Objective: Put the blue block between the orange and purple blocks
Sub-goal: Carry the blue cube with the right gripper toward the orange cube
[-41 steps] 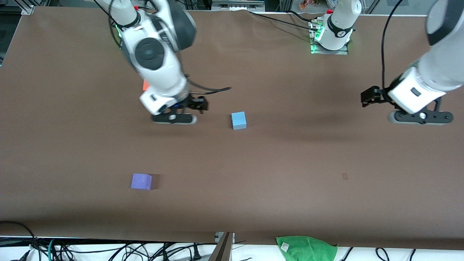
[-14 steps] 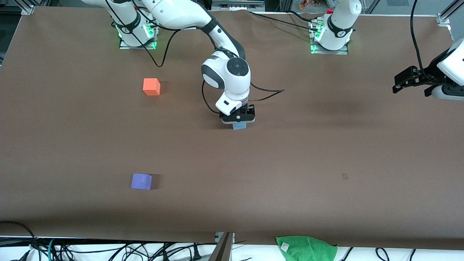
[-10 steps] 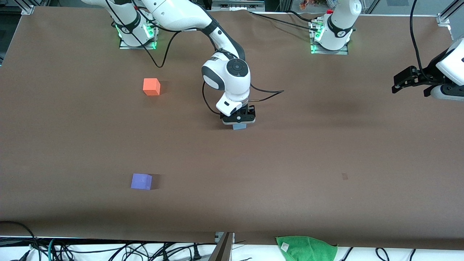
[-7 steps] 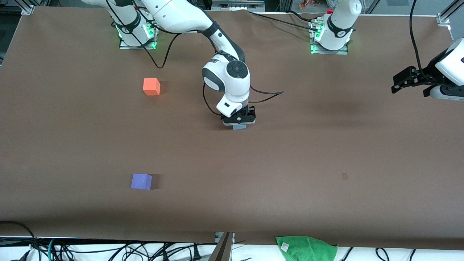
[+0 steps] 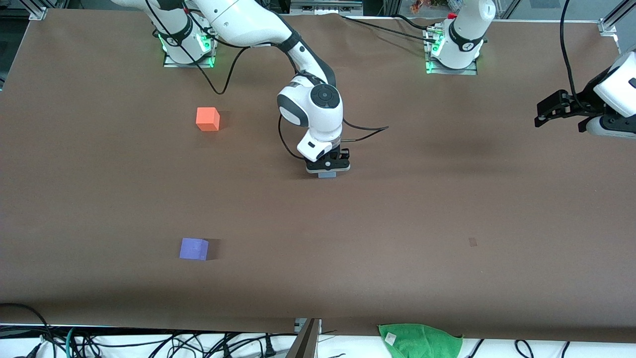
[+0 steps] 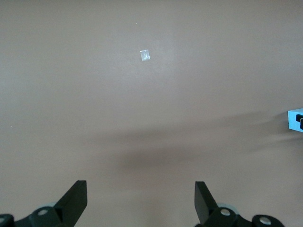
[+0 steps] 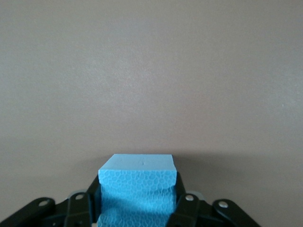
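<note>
1. Your right gripper (image 5: 328, 168) is down at the middle of the table (image 5: 447, 209), its fingers (image 7: 183, 208) pressed against both sides of the blue block (image 7: 137, 189) — clamped on it, the block sitting low at the tabletop.
2. The orange block (image 5: 207, 119) lies toward the right arm's end, farther from the front camera than the blue block.
3. The purple block (image 5: 194, 249) lies nearer the front camera, well apart from the orange one.
4. Your left gripper (image 6: 140, 201) waits over bare table at the left arm's end — fingers spread wide, holding nothing.
5. A green cloth (image 5: 420, 340) lies at the table's near edge.
</note>
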Robot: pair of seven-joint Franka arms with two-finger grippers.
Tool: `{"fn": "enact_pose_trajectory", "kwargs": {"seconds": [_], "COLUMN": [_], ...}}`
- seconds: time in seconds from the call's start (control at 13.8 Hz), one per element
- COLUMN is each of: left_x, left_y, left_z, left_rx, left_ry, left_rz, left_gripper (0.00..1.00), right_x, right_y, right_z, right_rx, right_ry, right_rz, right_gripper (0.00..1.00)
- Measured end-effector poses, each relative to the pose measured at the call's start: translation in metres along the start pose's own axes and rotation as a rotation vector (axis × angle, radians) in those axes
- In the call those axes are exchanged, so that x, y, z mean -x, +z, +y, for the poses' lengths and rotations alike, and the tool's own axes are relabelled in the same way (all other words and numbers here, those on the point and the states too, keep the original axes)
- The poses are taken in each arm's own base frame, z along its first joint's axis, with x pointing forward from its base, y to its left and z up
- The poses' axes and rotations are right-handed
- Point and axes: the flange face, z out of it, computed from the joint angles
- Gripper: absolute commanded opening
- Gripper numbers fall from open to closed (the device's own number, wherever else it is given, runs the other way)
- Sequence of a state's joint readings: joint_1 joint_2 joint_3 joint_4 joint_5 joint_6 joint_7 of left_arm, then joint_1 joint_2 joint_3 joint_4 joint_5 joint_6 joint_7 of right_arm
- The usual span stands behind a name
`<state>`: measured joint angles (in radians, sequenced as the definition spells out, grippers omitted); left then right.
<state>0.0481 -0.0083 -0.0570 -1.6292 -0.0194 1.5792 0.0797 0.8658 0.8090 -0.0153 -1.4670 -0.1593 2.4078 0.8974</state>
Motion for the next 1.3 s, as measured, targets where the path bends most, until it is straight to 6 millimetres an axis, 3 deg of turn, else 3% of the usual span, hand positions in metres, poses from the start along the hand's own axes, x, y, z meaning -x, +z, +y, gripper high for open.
{"fn": "enact_pose_trajectory", "kwargs": {"seconds": [0.22, 0.36, 0.58, 0.8, 1.09, 1.3], "left_x": [-0.001, -0.001, -0.001, -0.001, -0.001, -0.001], "left_y": [-0.001, -0.001, -0.001, -0.001, -0.001, -0.002], "left_z": [0.007, 0.009, 0.009, 0.009, 0.009, 0.01], "left_rx": [-0.001, -0.001, -0.001, -0.001, -0.001, -0.001], "left_ry": [0.013, 0.016, 0.016, 0.016, 0.016, 0.018], "left_rz": [0.001, 0.001, 0.001, 0.001, 0.002, 0.003], "left_gripper": [1.0, 1.0, 1.0, 1.0, 1.0, 1.0], "right_x": [-0.023, -0.055, -0.099, -0.124, -0.145, -0.149], "right_y": [-0.018, -0.043, -0.092, -0.125, -0.123, -0.129], "right_z": [0.005, 0.029, 0.09, 0.149, 0.238, 0.316], "right_rx": [-0.018, -0.001, 0.05, 0.11, 0.119, 0.072], "right_ry": [0.025, 0.056, 0.063, 0.133, 0.182, 0.181], "right_rz": [0.036, 0.042, -0.024, -0.075, -0.133, -0.198], "right_gripper": [0.3, 0.3, 0.3, 0.3, 0.3, 0.3]}}
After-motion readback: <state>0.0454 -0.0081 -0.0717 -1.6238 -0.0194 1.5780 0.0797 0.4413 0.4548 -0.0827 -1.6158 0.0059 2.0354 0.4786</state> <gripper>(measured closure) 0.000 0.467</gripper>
